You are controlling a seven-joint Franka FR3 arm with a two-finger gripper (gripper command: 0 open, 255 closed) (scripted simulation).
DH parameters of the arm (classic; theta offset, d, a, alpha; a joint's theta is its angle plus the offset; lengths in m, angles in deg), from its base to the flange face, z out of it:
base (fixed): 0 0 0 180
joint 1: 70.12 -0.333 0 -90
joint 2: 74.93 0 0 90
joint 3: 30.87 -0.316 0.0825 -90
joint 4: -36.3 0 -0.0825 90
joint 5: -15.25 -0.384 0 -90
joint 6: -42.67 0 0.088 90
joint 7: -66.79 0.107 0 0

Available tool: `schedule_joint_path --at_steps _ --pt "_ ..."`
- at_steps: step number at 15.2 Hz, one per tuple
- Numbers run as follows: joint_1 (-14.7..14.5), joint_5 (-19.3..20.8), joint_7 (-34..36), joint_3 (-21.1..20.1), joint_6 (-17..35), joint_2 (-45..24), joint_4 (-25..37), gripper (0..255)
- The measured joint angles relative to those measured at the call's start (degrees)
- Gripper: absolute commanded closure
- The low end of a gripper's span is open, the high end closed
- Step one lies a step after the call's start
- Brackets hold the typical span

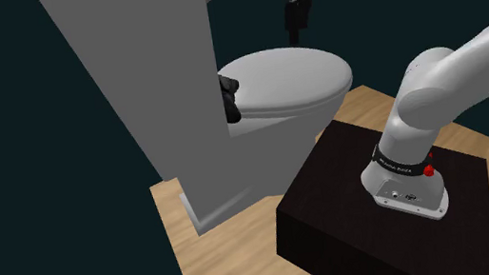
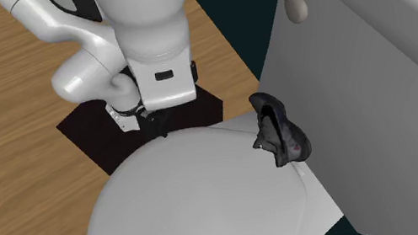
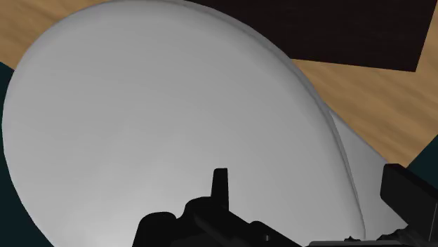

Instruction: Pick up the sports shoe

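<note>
In the shoulder view the tank [image 1: 131, 88] cuts off most of the black shoe [image 1: 230, 98], which sits at the back of the toilet lid [image 1: 293, 78]. The gripper [image 1: 293, 22] hangs over the lid, apart from the shoe. The second exterior view shows the shoe whole, perhaps tipped, against the tank. Whether the claw is released or clenched, I cannot tell.

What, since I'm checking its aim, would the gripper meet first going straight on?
Probably the toilet lid, which the gripper points down at; the shoe sits aside by the tank. Depth is unclear.
</note>
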Motion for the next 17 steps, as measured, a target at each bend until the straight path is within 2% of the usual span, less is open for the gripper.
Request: schedule_joint_path --at_steps 1,3,8,13,17 --pt "0.0 0.0 0.0 0.0 0.0 0.0 0.0 0" --pt "-0.3 -3.1 -1.0 2.6 2.4 -2.2 0.1 0" --pt "-3.2 -17.7 -6.8 12.3 10.3 -10.5 0.0 0" --pt "-8.7 -37.7 -16.9 22.0 14.2 -21.8 2.4 0" --pt "-12.6 -56.4 -26.8 28.6 10.9 -32.4 6.0 0"
